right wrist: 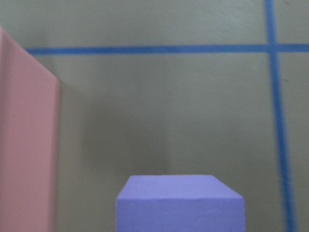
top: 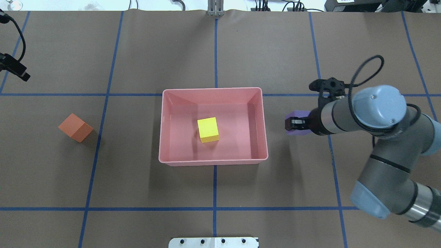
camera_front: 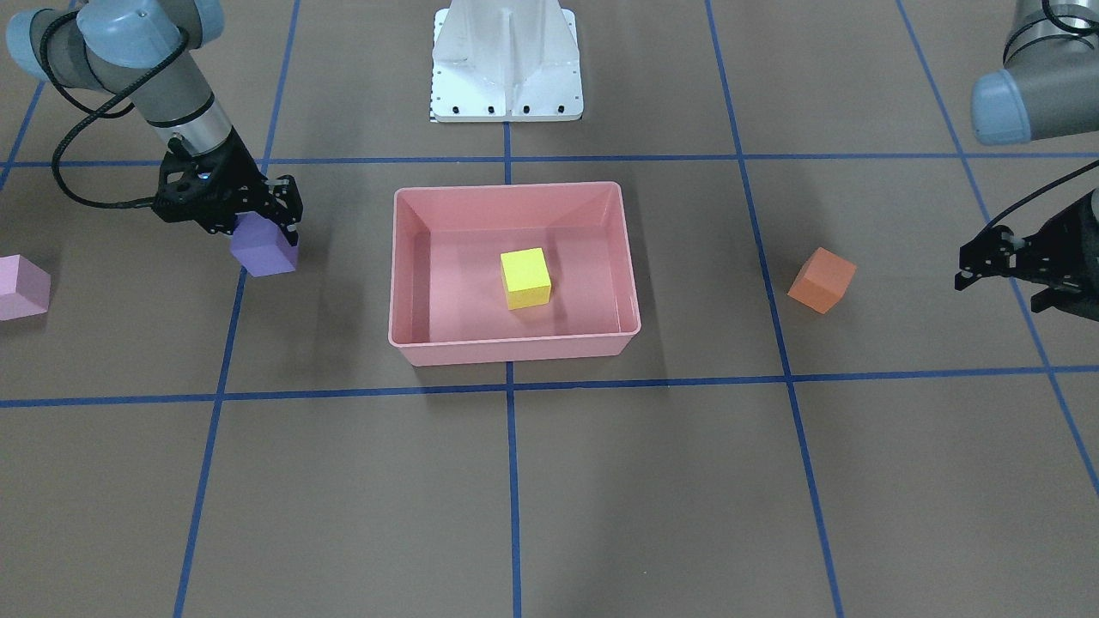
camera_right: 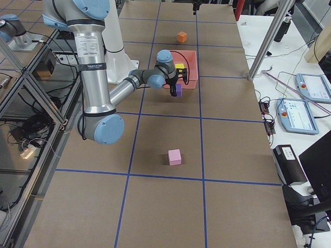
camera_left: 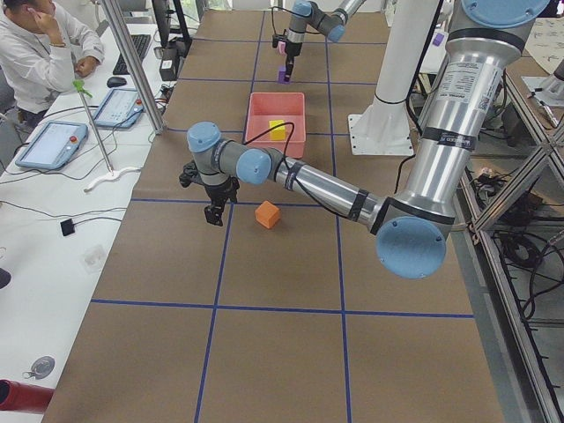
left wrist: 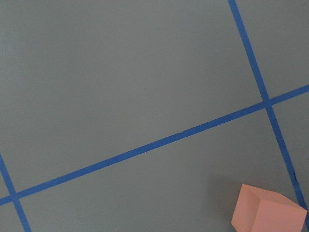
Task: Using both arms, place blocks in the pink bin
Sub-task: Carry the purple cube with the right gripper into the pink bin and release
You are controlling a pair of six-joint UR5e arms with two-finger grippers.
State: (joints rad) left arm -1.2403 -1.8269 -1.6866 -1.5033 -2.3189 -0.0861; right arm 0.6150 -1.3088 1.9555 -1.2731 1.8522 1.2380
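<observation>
The pink bin (camera_front: 506, 350) (top: 213, 161) stands mid-table with the yellow block (camera_front: 525, 277) (top: 208, 130) inside. My right gripper (camera_front: 258, 236) (top: 293, 124) is shut on the purple block (camera_front: 262, 249) (right wrist: 178, 205) and holds it well above the table beside the bin's wall. The orange block (camera_front: 822, 280) (top: 75, 127) lies on the table on the bin's other side. My left gripper (camera_front: 996, 287) hangs open and empty beyond it, apart from it. The light pink block (camera_front: 21, 287) (camera_right: 175, 157) lies far out past my right arm.
The white pedestal (camera_front: 506, 60) stands behind the bin at the robot's side. Blue tape lines (top: 215, 208) grid the brown table. An operator (camera_left: 35, 44) sits at a side desk with tablets, off the table's far edge.
</observation>
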